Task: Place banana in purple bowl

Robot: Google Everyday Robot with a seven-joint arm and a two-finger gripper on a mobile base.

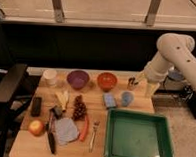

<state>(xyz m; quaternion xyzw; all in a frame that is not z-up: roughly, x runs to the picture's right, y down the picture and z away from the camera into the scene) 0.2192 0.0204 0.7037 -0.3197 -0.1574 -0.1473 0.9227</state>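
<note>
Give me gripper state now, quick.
Gripper: part open; it is by the right edge of the table.
Not holding the banana, which lies on the table.

Wooden surface (24, 147) carries: white cup (50, 76) far left; orange-red bowl (107, 81) far centre; grape bunch (79, 108) mid-left, carrot (84, 128) nearer; apple (36, 127) near left, knife (51, 138) beside it; fork (93, 135) centre; green tray (109, 136) near right.

Single high view down onto table (75, 150), tool (150, 89) right.
</note>
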